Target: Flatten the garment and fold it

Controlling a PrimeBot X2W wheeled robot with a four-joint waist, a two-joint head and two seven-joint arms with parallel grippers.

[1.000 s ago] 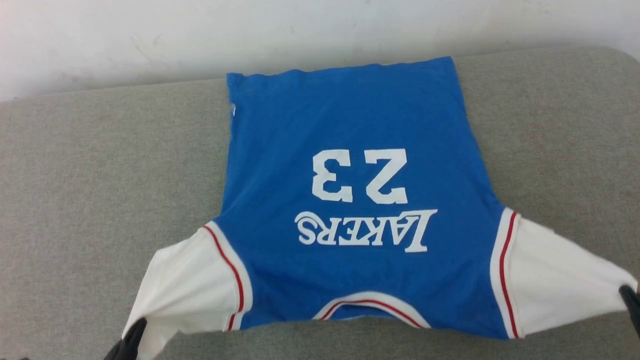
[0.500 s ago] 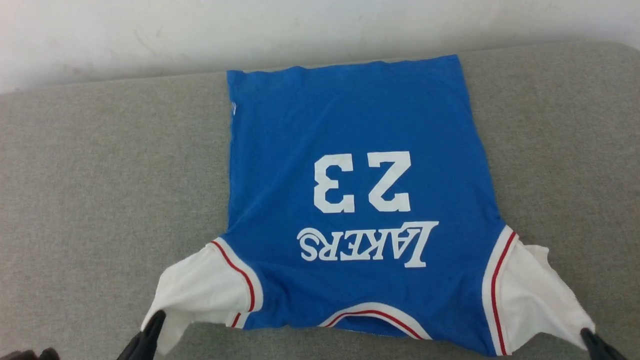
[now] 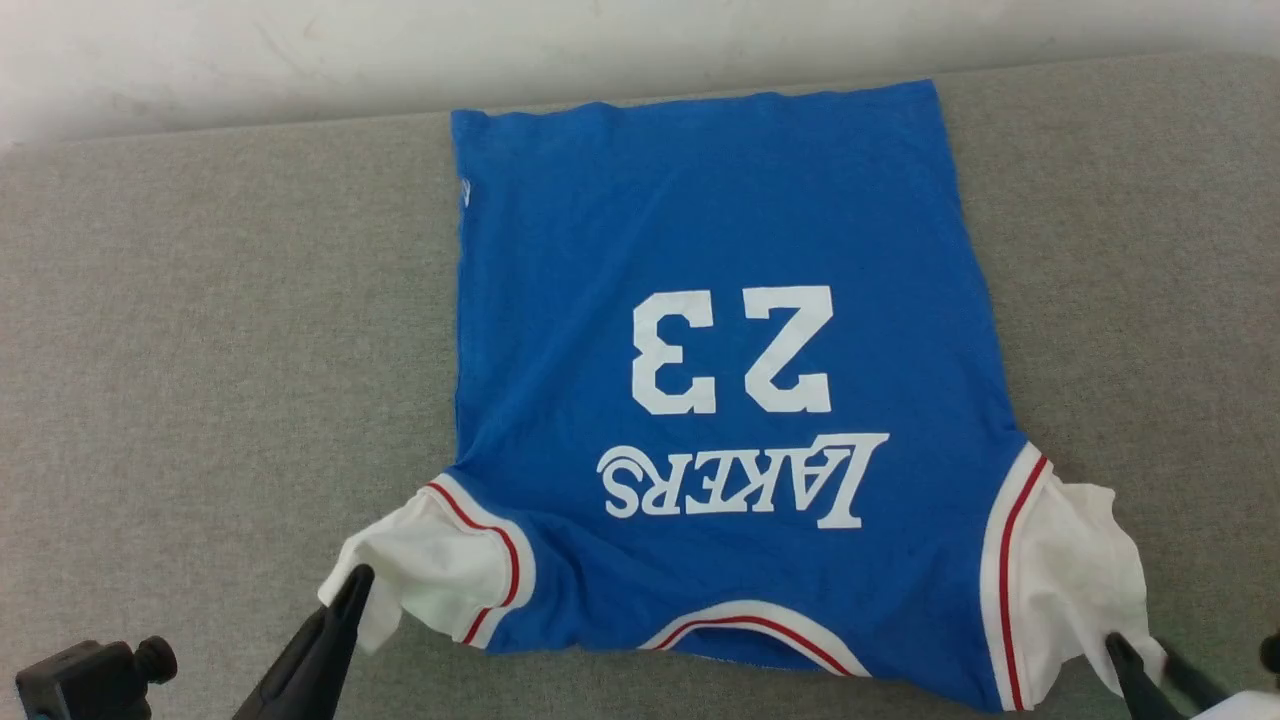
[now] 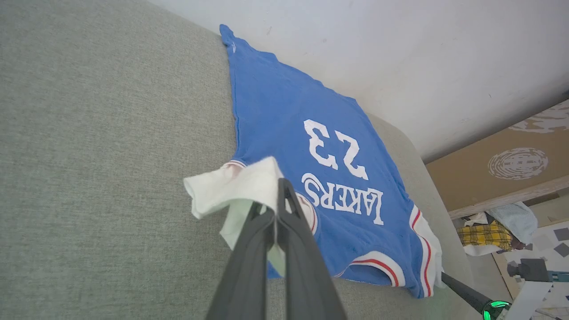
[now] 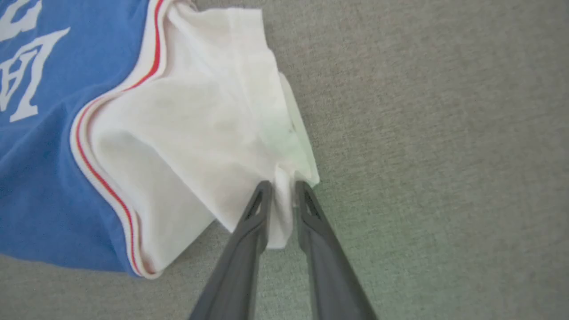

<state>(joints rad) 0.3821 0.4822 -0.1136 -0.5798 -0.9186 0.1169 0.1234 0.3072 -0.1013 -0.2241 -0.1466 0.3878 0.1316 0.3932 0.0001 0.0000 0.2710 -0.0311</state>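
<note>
Grey woven-fabric padded surface (image 3: 200, 350) carrying the garment (image 3: 720, 200); left sleeve end gripped, right one being let go.

The surface ends at a plain white wall (image 3: 600, 40) on the far side. The garment, a royal-blue soft jersey T-shirt with white short sleeves and red-and-white striped trim, lies at centre, hem far, collar near. Its white print reads "23" and "LAKERS", inverted as seen from the robot. A white tag on its left edge is too small to read. Past the surface's right end are a brown cardboard panel (image 4: 511, 164) and a yellow checked cloth (image 4: 484, 233). Left gripper (image 4: 269, 195): fingers pressed together on the bunched left sleeve end. Right gripper (image 5: 281, 189): fingers opening, letting go of the right sleeve edge. A small black device (image 3: 95, 675) near left is part of the robot's left arm.
</note>
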